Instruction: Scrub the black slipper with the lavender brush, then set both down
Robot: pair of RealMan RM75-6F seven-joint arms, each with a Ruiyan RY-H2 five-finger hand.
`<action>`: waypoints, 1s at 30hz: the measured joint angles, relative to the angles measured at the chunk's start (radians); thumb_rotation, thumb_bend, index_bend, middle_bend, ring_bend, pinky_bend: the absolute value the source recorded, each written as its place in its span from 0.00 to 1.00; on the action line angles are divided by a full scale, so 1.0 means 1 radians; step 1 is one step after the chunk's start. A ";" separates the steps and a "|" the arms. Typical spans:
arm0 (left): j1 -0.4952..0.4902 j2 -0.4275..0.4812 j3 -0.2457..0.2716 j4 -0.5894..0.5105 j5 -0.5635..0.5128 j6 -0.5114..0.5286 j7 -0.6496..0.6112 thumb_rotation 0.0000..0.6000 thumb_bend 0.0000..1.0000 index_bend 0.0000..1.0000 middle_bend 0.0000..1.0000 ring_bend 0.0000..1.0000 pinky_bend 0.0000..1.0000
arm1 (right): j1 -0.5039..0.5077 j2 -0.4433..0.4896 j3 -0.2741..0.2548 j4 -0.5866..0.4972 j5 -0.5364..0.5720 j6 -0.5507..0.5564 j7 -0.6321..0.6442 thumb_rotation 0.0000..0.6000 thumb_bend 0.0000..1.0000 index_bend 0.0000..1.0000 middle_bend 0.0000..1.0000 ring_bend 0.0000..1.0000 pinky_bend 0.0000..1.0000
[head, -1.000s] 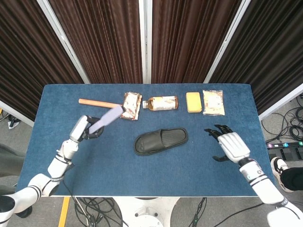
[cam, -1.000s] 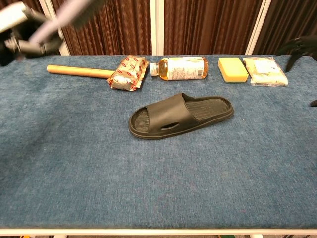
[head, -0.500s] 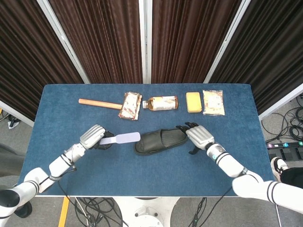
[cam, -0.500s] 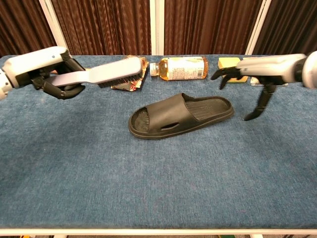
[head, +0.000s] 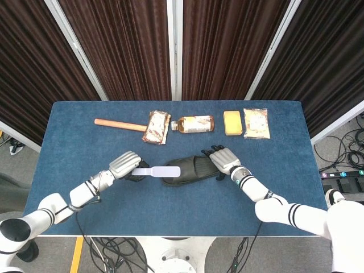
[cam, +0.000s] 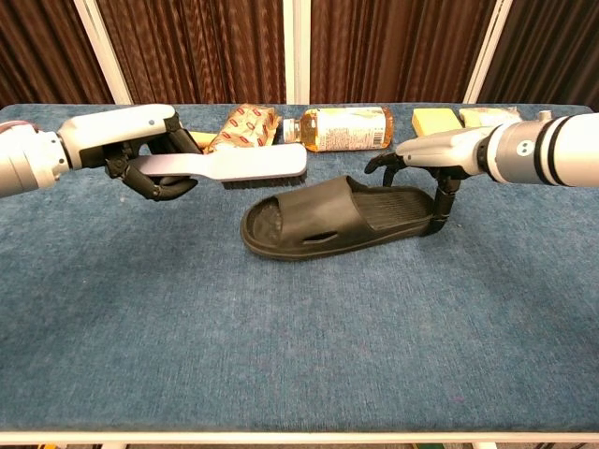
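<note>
The slipper [head: 191, 170] [cam: 341, 216] lies sole-down near the middle of the blue worktop [head: 74, 139] [cam: 281, 346], its open toe end toward the robot's left and its heel toward the right.

The left hand [head: 126, 165] [cam: 140, 154] grips the handle of the lavender brush [head: 156, 170] [cam: 229, 166], fingers wrapped around it. The brush is held level, bristles down, and its head reaches toward the slipper's toe end; in the head view the tip overlaps that end, while the chest view shows the bristles just above and behind it. Whether they touch the slipper cannot be told.

The right hand [head: 223, 160] [cam: 440, 164] is at the slipper's heel end. Its fingers are apart and arched over the heel, with the thumb [cam: 444, 201] pointing down against the near edge of the sole. The chest view shows the heel end still flat on the cloth under this hold.

Along the far side stand a wooden mallet [head: 116, 124], a snack packet [head: 157, 127] [cam: 246, 127], a bottle [head: 194, 124] [cam: 343, 128] on its side, a yellow sponge [head: 232, 123] [cam: 438, 120] and a pale packet [head: 256, 123].
</note>
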 measured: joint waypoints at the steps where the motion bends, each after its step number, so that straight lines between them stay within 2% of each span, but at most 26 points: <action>1: -0.006 -0.002 0.003 0.000 0.002 -0.005 0.003 1.00 0.93 1.00 1.00 1.00 1.00 | 0.006 -0.007 -0.005 0.008 -0.001 0.002 -0.005 1.00 0.15 0.17 0.28 0.10 0.14; 6: -0.030 -0.013 0.015 0.001 0.016 -0.021 0.024 1.00 0.93 1.00 1.00 1.00 1.00 | 0.013 -0.025 -0.008 0.023 -0.035 0.024 -0.004 1.00 0.21 0.33 0.37 0.19 0.22; 9: -0.039 -0.016 0.020 -0.001 0.024 -0.018 0.041 1.00 0.93 1.00 1.00 1.00 1.00 | 0.011 -0.030 -0.003 0.024 -0.081 0.040 0.015 1.00 0.24 0.37 0.40 0.22 0.26; 17: -0.082 -0.034 0.029 0.010 0.036 -0.066 0.096 1.00 0.93 1.00 1.00 1.00 1.00 | 0.009 -0.027 0.003 0.036 -0.221 0.045 0.098 1.00 0.24 0.38 0.41 0.24 0.28; 22: -0.097 -0.055 0.019 0.041 0.002 -0.119 0.084 1.00 0.93 1.00 1.00 1.00 1.00 | 0.008 -0.034 -0.005 0.053 -0.243 0.042 0.113 1.00 0.24 0.38 0.41 0.24 0.28; 30: -0.088 -0.087 0.029 0.127 -0.038 -0.174 0.042 1.00 0.93 1.00 1.00 1.00 1.00 | 0.010 -0.045 -0.018 0.070 -0.251 0.035 0.105 1.00 0.24 0.40 0.42 0.24 0.29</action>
